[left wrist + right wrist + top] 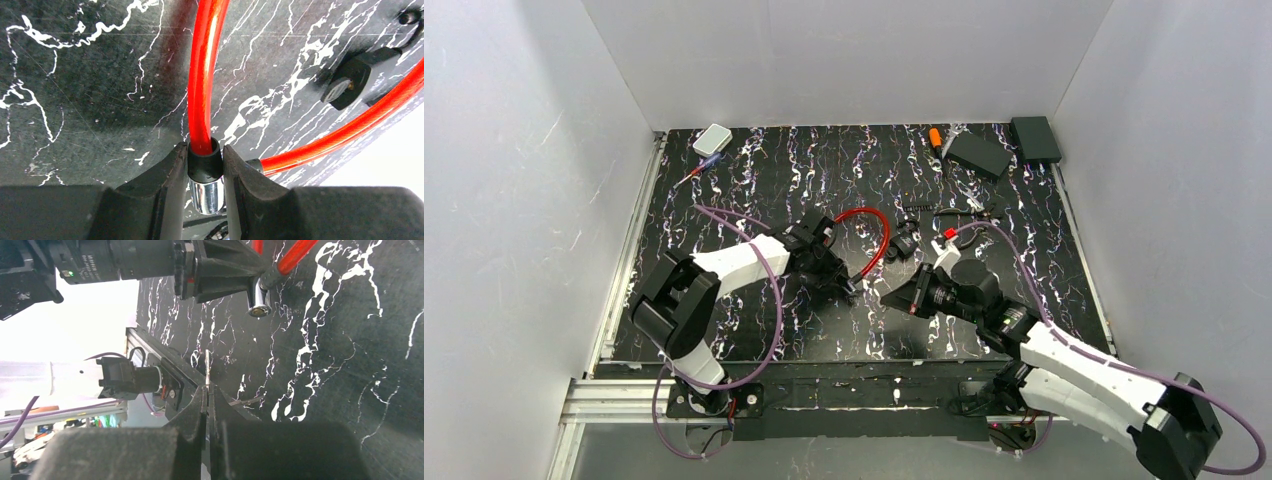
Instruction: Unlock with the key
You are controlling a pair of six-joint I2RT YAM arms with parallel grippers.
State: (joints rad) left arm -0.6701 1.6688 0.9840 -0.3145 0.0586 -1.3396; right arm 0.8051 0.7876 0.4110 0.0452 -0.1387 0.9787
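Observation:
A red cable lock point(879, 232) lies looped on the black marbled table. My left gripper point(205, 167) is shut on its black collar and chrome lock cylinder point(207, 194), holding it just above the table; the same left gripper point(845, 284) sits mid-table in the top view. The right wrist view shows the cylinder's keyhole end point(259, 310) facing my right gripper point(207, 390). That gripper is shut on the key point(207, 367), whose thin blade sticks out past the fingertips, pointing toward the cylinder with a gap between them. The right gripper point(890, 298) is just right of the left one.
A small black part point(904, 243) lies behind the grippers. At the back are a white box point(712, 139), an orange-tipped tool point(935, 137) and two black boxes point(979, 153) point(1035, 139). White walls enclose the table.

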